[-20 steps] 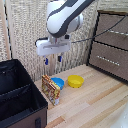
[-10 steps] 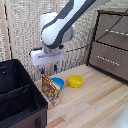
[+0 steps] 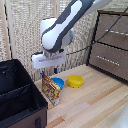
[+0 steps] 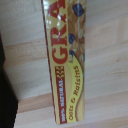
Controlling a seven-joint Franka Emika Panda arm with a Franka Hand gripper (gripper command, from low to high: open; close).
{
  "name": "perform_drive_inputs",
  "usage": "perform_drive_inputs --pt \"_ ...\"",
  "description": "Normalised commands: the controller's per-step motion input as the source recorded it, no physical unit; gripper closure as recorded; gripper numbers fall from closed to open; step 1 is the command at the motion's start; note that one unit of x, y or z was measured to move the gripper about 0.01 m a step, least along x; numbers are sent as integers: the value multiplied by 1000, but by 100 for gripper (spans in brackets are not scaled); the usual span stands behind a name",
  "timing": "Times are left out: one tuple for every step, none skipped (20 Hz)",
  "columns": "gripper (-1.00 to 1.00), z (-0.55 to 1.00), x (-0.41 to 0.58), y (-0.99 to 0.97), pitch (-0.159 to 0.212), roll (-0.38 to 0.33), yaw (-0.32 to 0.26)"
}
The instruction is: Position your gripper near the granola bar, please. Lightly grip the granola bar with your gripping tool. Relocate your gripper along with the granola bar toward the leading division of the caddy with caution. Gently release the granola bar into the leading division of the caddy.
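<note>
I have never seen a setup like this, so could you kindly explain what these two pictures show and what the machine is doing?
The big white machine is a robot arm; its hand is the flat white block at its end with small fingers below. One picture comes from a camera off the arm that sees the whole scene. The other comes from a camera on the wrist, looking down past the hand.

On the wooden table stand a blue bowl, a yellow bowl and a large black caddy with compartments. A brown drawer cabinet stands on the exterior view's right.

The granola bar is on the table below the hand, between the bowls and the caddy; the wrist picture shows its printed packet close up. The hand is open above it, though the fingers are hard to see.
</note>
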Motion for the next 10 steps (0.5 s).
perform_drive_inputs --pt "-100 -443 -11 214 -36 -6 45" --pt "-100 -457 -14 177 -55 -9 49" --pt "-100 -406 0 83 -45 -12 39" --pt "-100 -383 0 26 -49 -18 31" --pt "-100 -363 0 3 -58 -29 28" --pt "-100 -360 0 0 -71 -36 28" --pt "-100 -303 0 -23 -66 -31 37" --pt "-100 -277 0 -46 -58 -29 43" --pt "-100 -220 0 -129 -70 -23 51" --pt "-100 -149 0 -203 -69 -11 42"
